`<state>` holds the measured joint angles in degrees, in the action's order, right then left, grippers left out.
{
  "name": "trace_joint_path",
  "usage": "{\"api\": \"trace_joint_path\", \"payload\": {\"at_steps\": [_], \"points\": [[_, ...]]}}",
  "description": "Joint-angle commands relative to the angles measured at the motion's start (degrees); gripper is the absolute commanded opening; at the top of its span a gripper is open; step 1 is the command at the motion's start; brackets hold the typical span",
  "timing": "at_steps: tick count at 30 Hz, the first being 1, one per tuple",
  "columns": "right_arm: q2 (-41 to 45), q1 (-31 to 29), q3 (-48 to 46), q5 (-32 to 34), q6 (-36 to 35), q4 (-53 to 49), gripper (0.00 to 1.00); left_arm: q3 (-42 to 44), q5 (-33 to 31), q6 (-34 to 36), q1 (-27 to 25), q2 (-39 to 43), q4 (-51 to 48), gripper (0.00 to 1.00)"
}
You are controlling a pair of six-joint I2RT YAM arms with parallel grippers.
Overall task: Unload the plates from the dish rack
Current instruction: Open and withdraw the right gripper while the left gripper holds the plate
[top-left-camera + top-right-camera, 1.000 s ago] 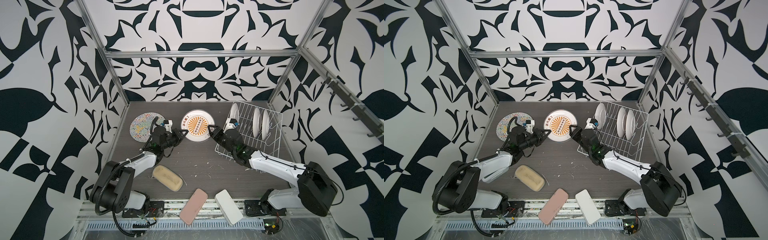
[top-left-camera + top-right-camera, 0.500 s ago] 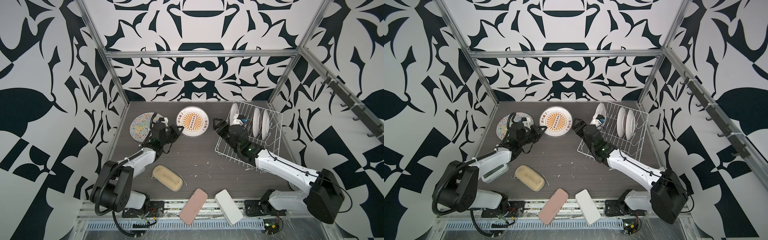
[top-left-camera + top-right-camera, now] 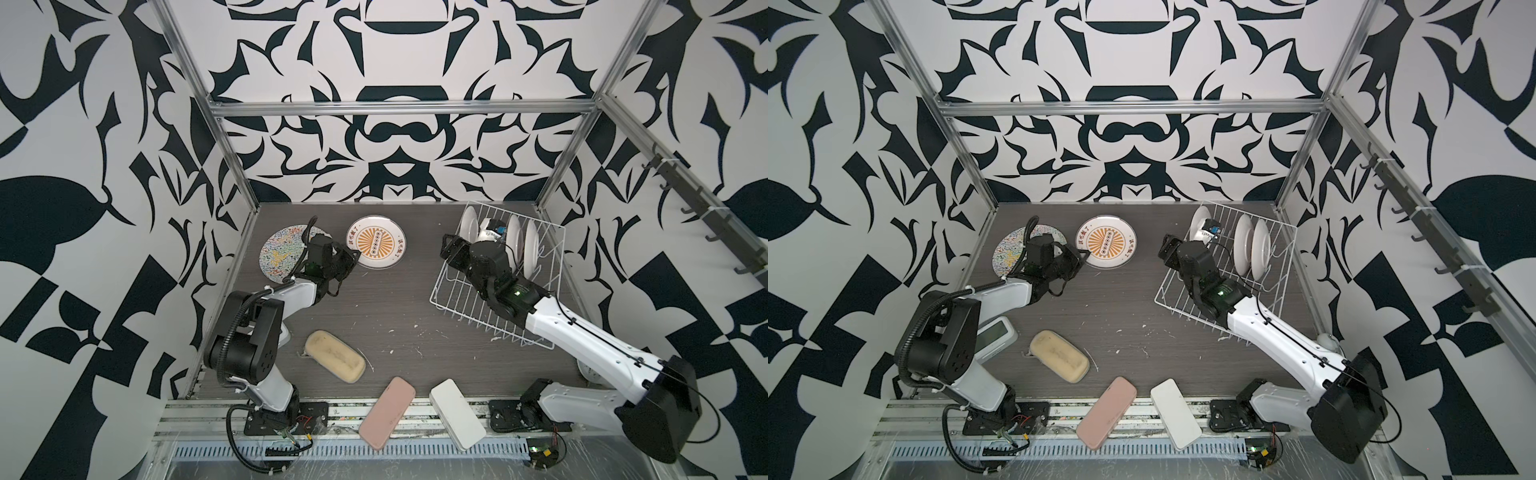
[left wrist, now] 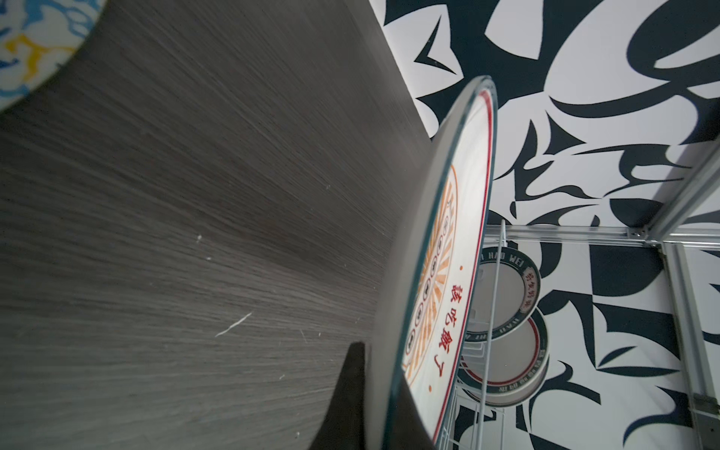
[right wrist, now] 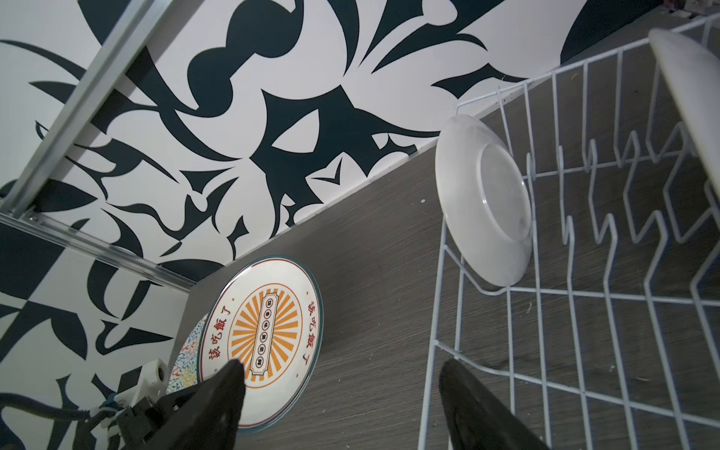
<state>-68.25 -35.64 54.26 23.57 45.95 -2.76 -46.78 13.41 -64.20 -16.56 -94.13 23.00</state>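
The table is carrying the dish rack at its right rear, where three plates are standing on edge. The squiggle plate is lying at the left rear, and held up off the table is the sunburst plate, whose rim the left gripper is clenching. The right gripper is hanging spread and empty near the end plate. Glazed ceramic is probably handling stiff, slippery and chippable, so pinching the top rim looks safest

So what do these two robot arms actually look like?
Both the left arm and right arm have smooth white shells between chunky black joints, ending in black, pointed jaws. A ribbed black hose loops along the left one; a thin black cable runs down the right one, which shows a small green light.
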Motion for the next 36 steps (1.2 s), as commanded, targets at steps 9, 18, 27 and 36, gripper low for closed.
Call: {"api": "trace_joint_path", "payload": {"at_steps": [9, 18, 27, 36], "points": [[-4.1, 0.9, 7.7, 2.0, -14.9, -10.9, 0.87, -4.6, -0.9, 0.6, 0.4, -6.3, 1.1, 0.0], [-4.0, 1.0, 7.1, 1.8, -15.5, -11.0, 0.87, -5.3, -2.0, 0.4, 1.1, -9.0, 0.8, 0.0], [-3.7, 1.2, 7.7, -0.4, -15.7, -10.8, 0.88, -6.1, -2.3, 0.1, 1.2, -11.0, -1.0, 0.0], [-3.6, 1.2, 7.7, -0.8, -16.3, -10.8, 0.88, -5.9, -3.1, 0.0, 1.4, -12.1, -0.8, 0.0]]}}
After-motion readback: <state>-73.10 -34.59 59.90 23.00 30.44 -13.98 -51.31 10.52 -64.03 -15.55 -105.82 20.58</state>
